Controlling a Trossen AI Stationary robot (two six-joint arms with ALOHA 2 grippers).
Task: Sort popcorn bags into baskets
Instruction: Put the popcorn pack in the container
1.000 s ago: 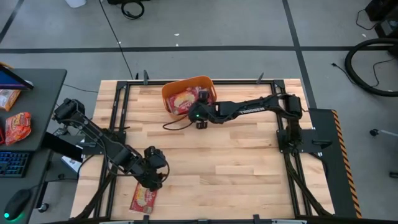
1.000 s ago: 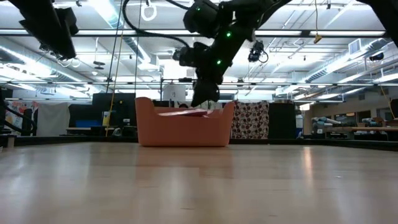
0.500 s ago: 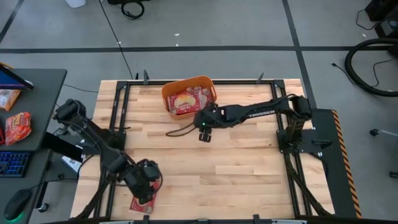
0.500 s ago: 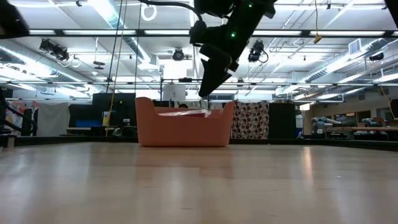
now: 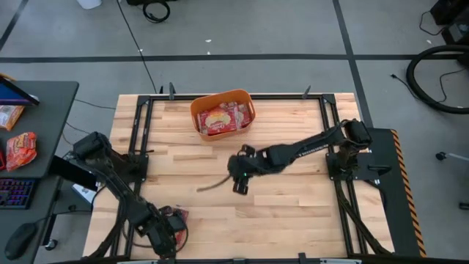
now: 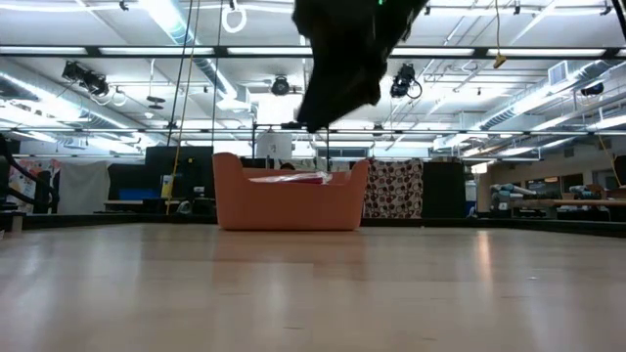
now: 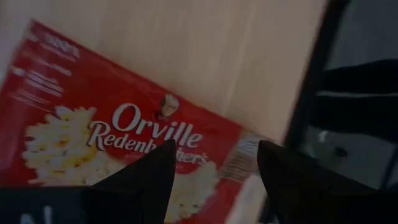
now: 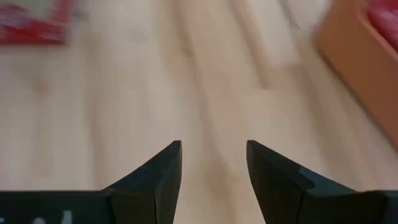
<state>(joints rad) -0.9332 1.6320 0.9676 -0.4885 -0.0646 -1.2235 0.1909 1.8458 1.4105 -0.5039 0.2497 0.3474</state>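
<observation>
One red popcorn bag [image 7: 118, 143] with a cream popcorn picture lies flat on the wood by the table's near left corner. In the high view only its far corner [image 5: 180, 215] shows beside my left arm. My left gripper [image 7: 214, 155] is open and stands right over it [image 5: 163, 232]. The orange basket [image 5: 222, 114] sits at the far middle with several red bags [image 5: 220, 117] lying in it; the low view shows its wall [image 6: 289, 203]. My right gripper [image 8: 211, 162] is open and holds nothing, above bare wood at mid-table [image 5: 240, 174]. My left gripper comes at the popcorn bag from above, pointing down, with one finger [image 7: 155, 177] over the printed face and the other [image 7: 286, 174] over the bag's end by the table's edge. Whether the fingertips touch the bag, I cannot tell.
A black frame rail [image 5: 139, 158] runs around the tabletop and shows beside the bag [image 7: 311, 93]. On a side desk left of the table lie orange-red snack packets [image 5: 20, 150] and a keyboard [image 5: 15, 192]. Bare wood [image 5: 293, 205] spans the middle and right.
My right gripper has pulled back from above the basket toward the table's near edge, ending over mid-table, and stays open and empty. My left gripper has moved toward the near left corner until it covers the bag lying there. The bag has kept its place.
</observation>
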